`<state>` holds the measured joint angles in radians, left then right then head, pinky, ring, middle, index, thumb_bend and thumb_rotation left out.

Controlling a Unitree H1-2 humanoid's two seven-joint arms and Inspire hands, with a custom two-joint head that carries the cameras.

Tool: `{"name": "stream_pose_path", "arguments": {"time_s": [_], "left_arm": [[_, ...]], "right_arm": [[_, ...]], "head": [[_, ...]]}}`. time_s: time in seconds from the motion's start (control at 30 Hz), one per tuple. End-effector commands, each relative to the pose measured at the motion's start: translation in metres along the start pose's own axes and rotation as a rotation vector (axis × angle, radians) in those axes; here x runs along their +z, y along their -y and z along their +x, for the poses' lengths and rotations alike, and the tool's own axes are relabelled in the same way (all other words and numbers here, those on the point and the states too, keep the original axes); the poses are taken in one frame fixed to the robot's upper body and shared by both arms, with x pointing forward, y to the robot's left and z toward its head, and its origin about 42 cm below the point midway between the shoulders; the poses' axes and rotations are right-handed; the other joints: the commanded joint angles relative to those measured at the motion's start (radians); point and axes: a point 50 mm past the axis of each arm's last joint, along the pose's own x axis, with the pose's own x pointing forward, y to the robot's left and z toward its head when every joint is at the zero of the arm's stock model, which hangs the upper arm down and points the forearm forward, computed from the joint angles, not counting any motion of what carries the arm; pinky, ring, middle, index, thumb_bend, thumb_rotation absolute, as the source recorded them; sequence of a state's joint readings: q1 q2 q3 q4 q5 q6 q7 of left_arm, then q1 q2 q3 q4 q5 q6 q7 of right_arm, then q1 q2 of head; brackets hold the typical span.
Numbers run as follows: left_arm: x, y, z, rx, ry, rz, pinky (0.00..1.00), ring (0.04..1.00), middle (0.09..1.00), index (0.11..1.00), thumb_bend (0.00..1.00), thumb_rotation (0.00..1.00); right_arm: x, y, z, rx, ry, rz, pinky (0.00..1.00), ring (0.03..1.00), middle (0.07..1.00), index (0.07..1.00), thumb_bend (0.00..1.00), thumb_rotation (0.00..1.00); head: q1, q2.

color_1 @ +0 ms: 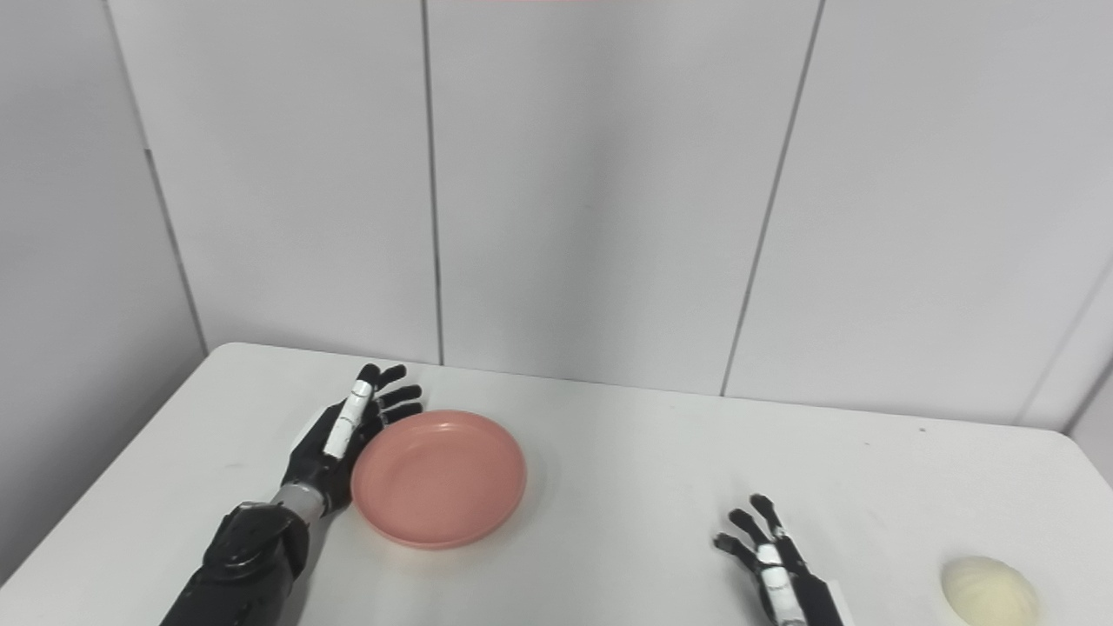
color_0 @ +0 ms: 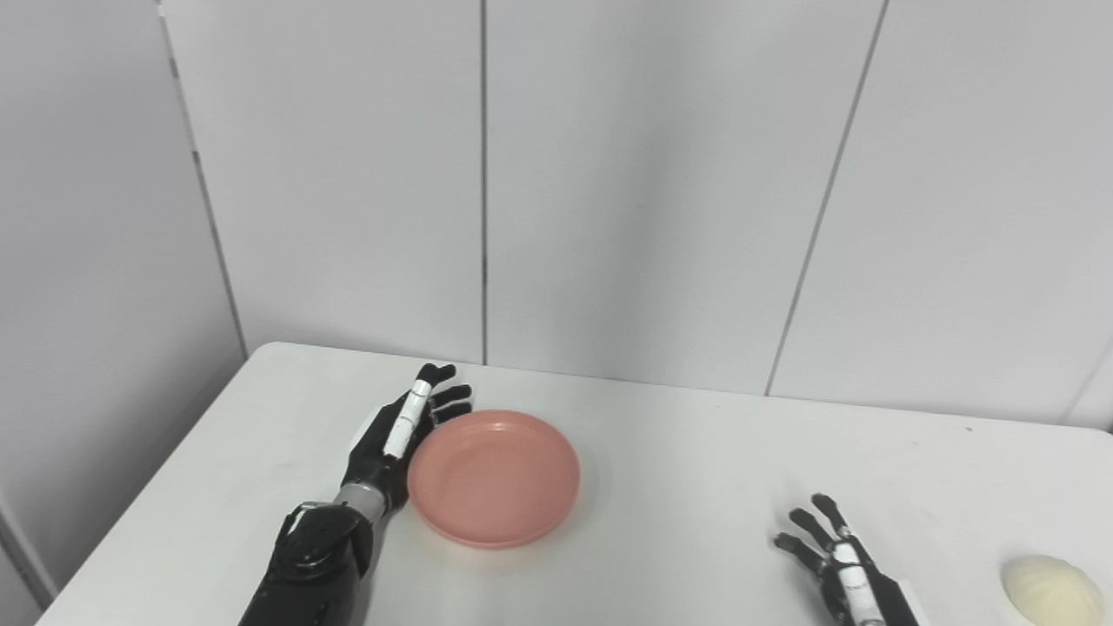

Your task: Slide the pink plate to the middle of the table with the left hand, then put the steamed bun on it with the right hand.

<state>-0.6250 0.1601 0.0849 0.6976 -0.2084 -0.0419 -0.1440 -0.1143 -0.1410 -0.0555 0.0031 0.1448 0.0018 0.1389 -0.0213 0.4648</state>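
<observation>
Left hand (color_0: 402,439), fingers straight and holding nothing, sits flat against the pink plate's (color_0: 494,477) left rim, set to push sideways. Plate lies left of centre. Right hand (color_0: 836,556) waits spread, empty, near the bun (color_0: 1052,587).

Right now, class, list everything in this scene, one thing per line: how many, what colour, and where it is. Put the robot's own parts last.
pink plate: one, pink, empty, on the table left of centre, its left rim against the left hand.
steamed bun: one, cream-white, near the table's front right corner, apart from the plate.
table: one, white, filling the lower half of both views.
wall: white panels with thin seams, behind the table.
left hand: one, black with a white strip, open, fingers straight, standing edge-on at the plate's left side.
right hand: one, black with a white strip, open, fingers spread, low over the table just left of the bun, holding nothing.
</observation>
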Motion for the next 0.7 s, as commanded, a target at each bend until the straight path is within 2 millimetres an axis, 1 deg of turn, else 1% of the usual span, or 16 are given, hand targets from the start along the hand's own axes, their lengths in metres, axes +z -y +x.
{"name": "stream_pose_path", "arguments": {"time_s": [0.0, 0.13, 0.2, 0.33, 0.37, 0.4, 0.47, 0.6, 0.67], "left_arm": [[0.011, 0.009, 0.007, -0.027, -0.003, 0.013, 0.77, 0.798, 0.808, 0.851, 0.83, 0.88], [0.012, 0.018, 0.008, -0.044, -0.008, 0.018, 0.78, 0.804, 0.814, 0.854, 0.81, 0.88], [0.013, 0.024, 0.009, -0.056, -0.008, 0.021, 0.77, 0.803, 0.816, 0.857, 0.81, 0.89], [0.013, 0.034, 0.009, -0.070, -0.005, 0.015, 0.76, 0.803, 0.817, 0.860, 0.81, 0.89], [0.012, 0.037, 0.009, -0.071, -0.004, 0.014, 0.76, 0.802, 0.815, 0.860, 0.81, 0.89], [0.012, 0.040, 0.009, -0.071, -0.004, 0.008, 0.76, 0.801, 0.815, 0.862, 0.81, 0.89], [0.012, 0.048, 0.010, -0.065, -0.009, -0.025, 0.77, 0.800, 0.814, 0.863, 0.80, 0.89], [0.013, 0.068, 0.014, -0.065, -0.021, -0.073, 0.75, 0.795, 0.810, 0.868, 0.81, 0.89], [0.012, 0.077, 0.015, -0.071, -0.024, -0.084, 0.76, 0.802, 0.814, 0.872, 0.81, 0.91]], "right_arm": [[0.000, -0.010, -0.004, 0.012, -0.018, 0.009, 0.94, 0.802, 0.887, 0.941, 0.77, 0.89], [0.002, -0.015, -0.004, 0.009, -0.018, 0.002, 0.94, 0.800, 0.887, 0.942, 0.78, 0.90], [0.003, -0.018, -0.004, 0.007, -0.013, -0.001, 0.94, 0.801, 0.885, 0.942, 0.76, 0.90], [0.004, -0.023, -0.004, 0.007, -0.013, -0.007, 0.94, 0.803, 0.880, 0.946, 0.78, 0.91], [0.004, -0.024, -0.005, 0.007, -0.015, -0.007, 0.94, 0.803, 0.880, 0.947, 0.78, 0.91], [0.004, -0.024, -0.005, 0.008, -0.018, -0.007, 0.94, 0.803, 0.882, 0.948, 0.78, 0.91], [0.004, -0.027, -0.005, 0.008, -0.020, -0.008, 0.94, 0.804, 0.884, 0.947, 0.77, 0.90], [0.004, -0.031, -0.004, 0.008, -0.025, -0.012, 0.95, 0.810, 0.891, 0.949, 0.77, 0.90], [0.004, -0.034, -0.004, 0.006, -0.019, -0.013, 0.94, 0.811, 0.892, 0.951, 0.75, 0.91]], "head": [[-0.017, 0.002], [-0.044, 0.009], [-0.056, 0.013], [-0.088, 0.024], [-0.105, 0.027], [-0.105, 0.027], [-0.127, 0.024], [-0.140, 0.027], [-0.155, 0.032]]}}
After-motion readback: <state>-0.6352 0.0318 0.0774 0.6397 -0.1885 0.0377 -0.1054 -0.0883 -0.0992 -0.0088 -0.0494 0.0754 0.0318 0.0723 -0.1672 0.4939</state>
